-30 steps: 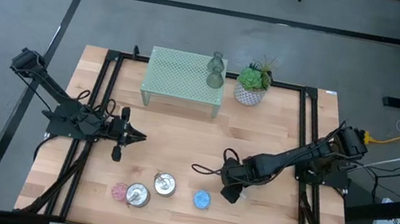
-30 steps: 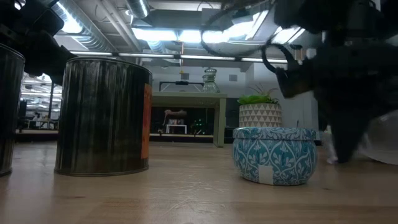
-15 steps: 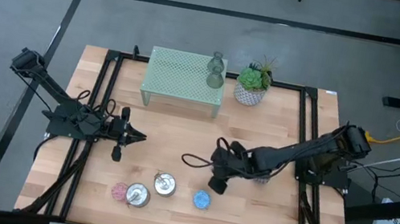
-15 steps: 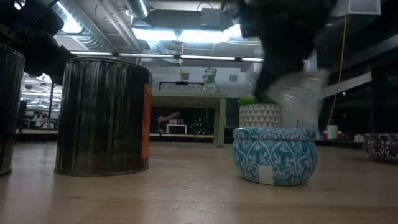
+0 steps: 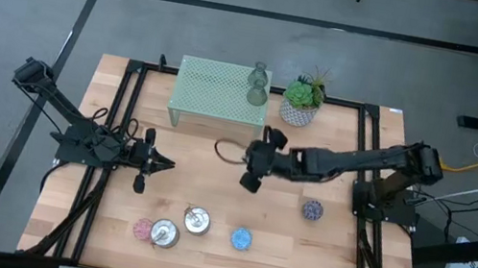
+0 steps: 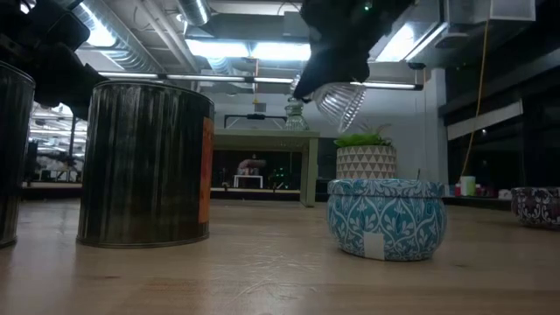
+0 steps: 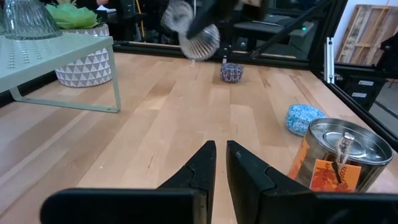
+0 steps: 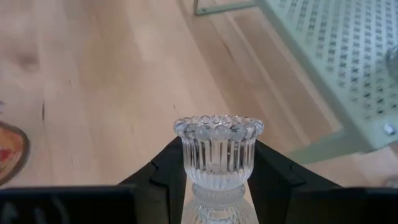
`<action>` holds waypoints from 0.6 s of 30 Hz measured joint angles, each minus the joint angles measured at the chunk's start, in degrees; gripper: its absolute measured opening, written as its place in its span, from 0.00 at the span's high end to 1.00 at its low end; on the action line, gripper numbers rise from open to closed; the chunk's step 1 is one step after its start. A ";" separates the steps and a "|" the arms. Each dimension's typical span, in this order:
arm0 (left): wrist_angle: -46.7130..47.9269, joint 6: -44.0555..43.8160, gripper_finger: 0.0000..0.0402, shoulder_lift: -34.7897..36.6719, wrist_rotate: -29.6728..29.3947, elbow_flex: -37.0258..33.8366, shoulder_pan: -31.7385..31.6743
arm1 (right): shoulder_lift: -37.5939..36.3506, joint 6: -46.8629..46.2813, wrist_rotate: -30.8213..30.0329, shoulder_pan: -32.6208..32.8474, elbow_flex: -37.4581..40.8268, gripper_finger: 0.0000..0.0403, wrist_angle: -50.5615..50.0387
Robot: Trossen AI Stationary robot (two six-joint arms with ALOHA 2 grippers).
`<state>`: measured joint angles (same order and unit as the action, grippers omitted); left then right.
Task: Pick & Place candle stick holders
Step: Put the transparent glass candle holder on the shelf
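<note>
**A:** Where's the holder sitting against your hand?

**B:** My right gripper (image 5: pixel 250 177) is closed on a clear ribbed glass holder (image 8: pixel 218 153), a finger (image 8: pixel 166 167) pressed to each side of its cup and the beaded rim standing proud beyond my fingertips. I carry it in the air above the middle of the table, with the mint-green mesh stand (image 5: pixel 220 93) at about eleven o'clock from it. A second glass holder (image 5: pixel 258 86) stands on that stand's right end.

**A:** And your other hand?

**B:** My left gripper (image 7: pixel 220 163) hangs over the left side of the table, fingers nearly together with a thin gap and nothing between them.

**A:** Anything you can't make out?

**B:** In the low view my arm is a dark shape and only the tilted ribbed cup (image 6: pixel 340 101) shows. The foot of the glass is cut off in my wrist view. Down front sit the blue holder (image 5: pixel 242 239), two silver ones (image 5: pixel 196 220) and a pink one (image 5: pixel 142 229); the leftmost silver one is cropped in the low view.

**A:** What has changed?

**B:** Half a second ago I was lower and nearer the blue holder; I've swung up toward twelve o'clock. The purple holder (image 5: pixel 312 209), earlier hidden beneath my arm, now lies uncovered at about four o'clock from my gripper
</note>
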<state>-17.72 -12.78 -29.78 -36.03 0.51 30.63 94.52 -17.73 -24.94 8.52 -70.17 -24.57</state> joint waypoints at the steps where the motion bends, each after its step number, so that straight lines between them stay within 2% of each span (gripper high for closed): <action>1: -0.02 0.00 0.92 0.00 0.00 0.00 0.02 | -0.63 0.68 1.11 -0.73 0.00 0.67 0.16; 4: -0.02 0.00 0.92 0.00 0.00 -0.01 0.01 | -2.49 3.52 2.32 -1.58 0.00 0.67 1.28; 11: -0.02 0.00 0.92 0.02 0.02 0.00 0.02 | -4.53 9.37 2.02 -2.19 0.66 0.67 10.81; 18: -0.02 0.00 0.92 0.02 0.04 -0.02 0.00 | -5.95 10.72 0.55 -0.02 9.17 0.67 25.01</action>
<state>-17.74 -12.77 -29.76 -35.99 0.49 30.63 88.58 -7.01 -24.39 8.50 -61.00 0.44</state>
